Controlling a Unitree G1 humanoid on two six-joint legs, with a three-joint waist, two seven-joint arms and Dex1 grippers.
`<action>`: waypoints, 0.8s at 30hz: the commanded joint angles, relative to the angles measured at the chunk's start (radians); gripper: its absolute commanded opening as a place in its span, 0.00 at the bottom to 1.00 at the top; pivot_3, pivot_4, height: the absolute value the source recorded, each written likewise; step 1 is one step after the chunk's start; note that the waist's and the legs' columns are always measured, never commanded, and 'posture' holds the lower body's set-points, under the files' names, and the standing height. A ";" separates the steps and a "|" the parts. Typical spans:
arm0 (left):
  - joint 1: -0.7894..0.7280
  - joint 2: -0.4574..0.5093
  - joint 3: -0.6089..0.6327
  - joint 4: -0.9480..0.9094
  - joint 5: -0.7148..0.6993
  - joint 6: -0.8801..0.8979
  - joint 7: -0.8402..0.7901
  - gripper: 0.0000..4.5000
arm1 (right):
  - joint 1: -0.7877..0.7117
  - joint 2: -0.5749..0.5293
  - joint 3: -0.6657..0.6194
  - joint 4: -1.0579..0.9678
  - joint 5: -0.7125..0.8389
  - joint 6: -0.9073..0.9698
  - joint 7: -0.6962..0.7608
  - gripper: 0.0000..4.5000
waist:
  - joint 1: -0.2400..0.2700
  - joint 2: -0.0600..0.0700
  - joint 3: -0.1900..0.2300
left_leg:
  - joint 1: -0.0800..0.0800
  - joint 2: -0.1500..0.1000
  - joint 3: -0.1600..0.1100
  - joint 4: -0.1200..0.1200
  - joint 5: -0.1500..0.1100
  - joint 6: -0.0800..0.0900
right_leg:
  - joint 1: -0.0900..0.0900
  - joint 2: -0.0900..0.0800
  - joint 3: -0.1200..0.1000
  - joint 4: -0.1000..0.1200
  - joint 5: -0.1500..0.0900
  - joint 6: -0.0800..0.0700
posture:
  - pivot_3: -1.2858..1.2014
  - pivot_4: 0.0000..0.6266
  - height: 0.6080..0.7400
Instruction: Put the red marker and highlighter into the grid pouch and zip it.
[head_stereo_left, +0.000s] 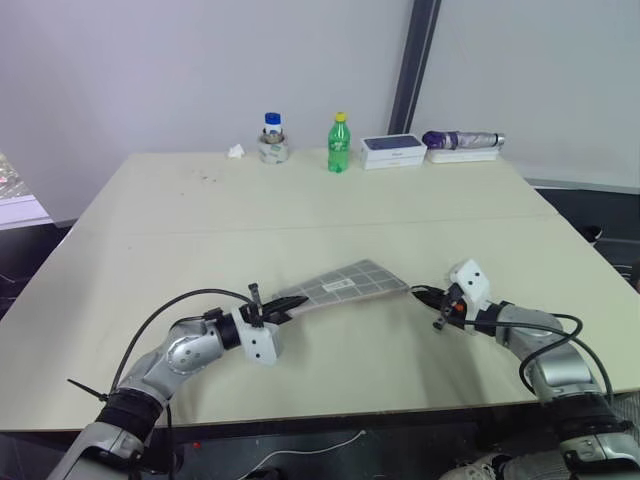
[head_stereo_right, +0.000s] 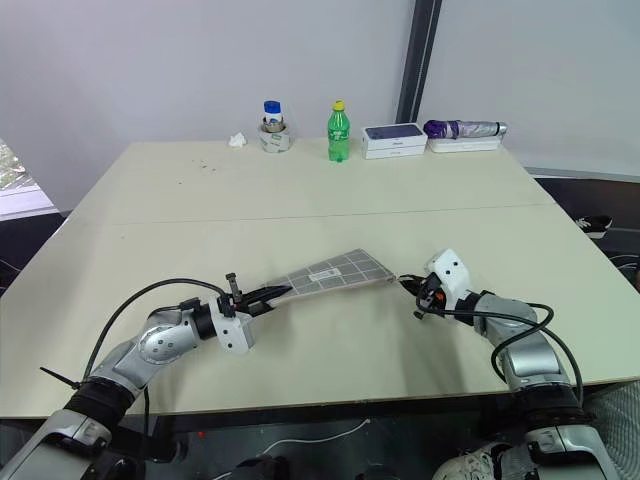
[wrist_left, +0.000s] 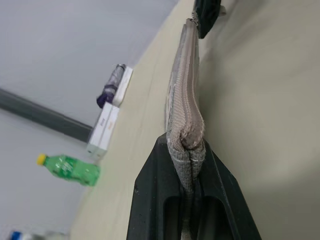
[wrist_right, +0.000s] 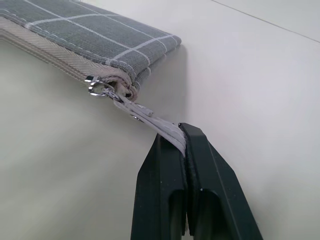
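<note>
Grey grid pouch (head_stereo_left: 345, 283) with white lines; green bottle (head_stereo_left: 339, 144), yellow cap.

Head stereo pair looks forward-down over the table (head_stereo_left: 330, 210); each wrist camera peers close along its pincer at the grid pouch (wrist_right: 95, 35).

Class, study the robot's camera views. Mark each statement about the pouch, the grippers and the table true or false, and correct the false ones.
1. The left gripper pinches one end of the grid pouch. True.
2. The right gripper is wide open beside the pouch. False: it is closed on the zipper pull strap.
3. The green bottle lies on its side. False: it stands upright at the far edge of the table.
4. The slider sits at the pouch's end nearest the right gripper. True.
</note>
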 joint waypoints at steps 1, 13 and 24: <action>0.012 0.007 0.040 -0.035 -0.156 0.091 -0.077 0.33 | 0.038 0.027 -0.005 -0.114 0.049 0.012 0.036 0.30 | 0.002 0.000 0.000 | 0.000 0.000 0.000 0.000 0.000 0.000 | 0.000 0.000 0.000 0.000 0.000 0.000 | 0.52 0.24 1.00; 0.399 0.113 0.271 -0.375 -0.648 0.491 -0.273 1.00 | 0.229 -0.014 0.000 -0.424 0.138 0.089 0.166 0.99 | -0.009 0.000 0.000 | 0.001 0.001 -0.002 -0.002 -0.001 0.001 | 0.000 -0.001 0.002 -0.001 0.000 0.000 | 0.52 0.24 1.00; 0.727 0.104 0.648 -0.675 -0.811 0.889 -0.070 1.00 | 0.184 -0.116 -0.194 -0.201 0.133 0.008 0.183 0.99 | 0.001 -0.002 0.000 | 0.003 0.000 -0.002 -0.001 -0.002 0.002 | 0.003 -0.002 0.001 -0.002 0.000 0.000 | 0.52 0.24 1.00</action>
